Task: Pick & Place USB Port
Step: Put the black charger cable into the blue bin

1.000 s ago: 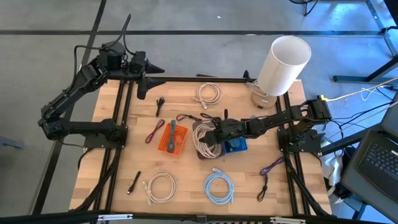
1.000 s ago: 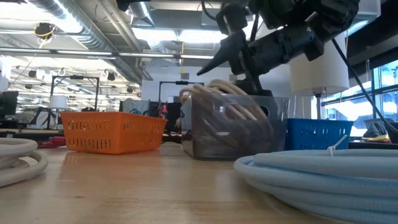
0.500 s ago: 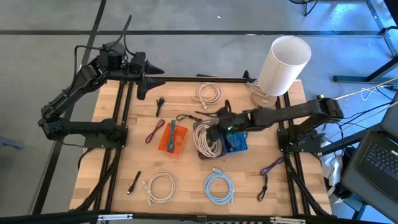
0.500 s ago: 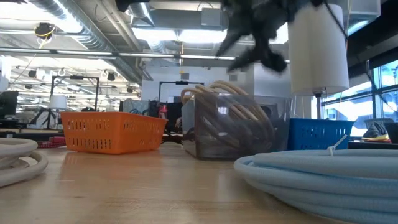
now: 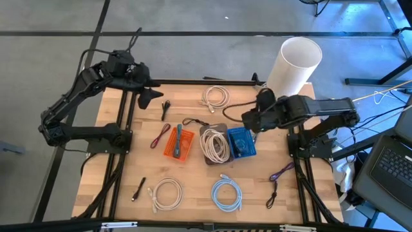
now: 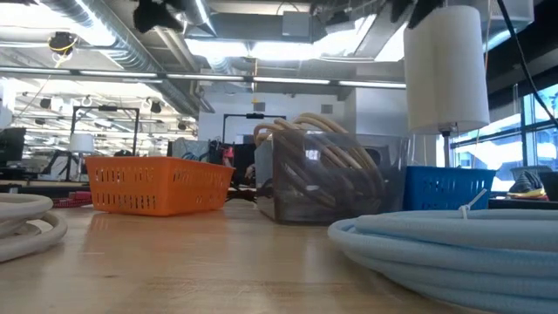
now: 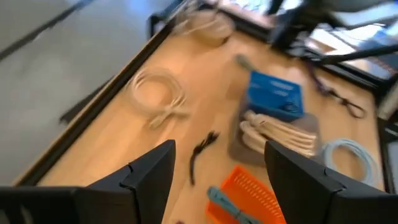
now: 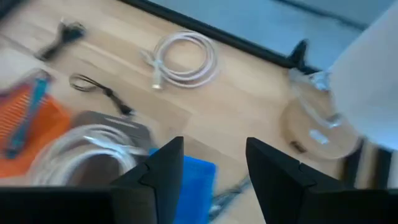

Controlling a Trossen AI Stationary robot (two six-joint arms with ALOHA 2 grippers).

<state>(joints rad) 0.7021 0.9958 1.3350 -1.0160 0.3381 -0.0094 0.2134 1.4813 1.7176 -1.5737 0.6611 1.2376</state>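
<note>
Fingers of the right gripper (image 8: 208, 171) stand spread with nothing between them, raised above the table's far right, just beyond the small blue plastic basket (image 5: 241, 143); judged, a delivery into the clear bin is complete. Left gripper (image 7: 211, 174), likewise spread and empty, hangs over the far left corner. Clear plastic bin of beige cable (image 5: 214, 145) and orange mesh basket (image 5: 178, 143) sit leftward, sorting cables by type. No USB port item can be identified.

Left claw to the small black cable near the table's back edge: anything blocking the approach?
Nothing visible. The left claw is open near the black cable, only bare table between them. The white coil lies off to one side; the right claw hangs by the blue bin.
</note>
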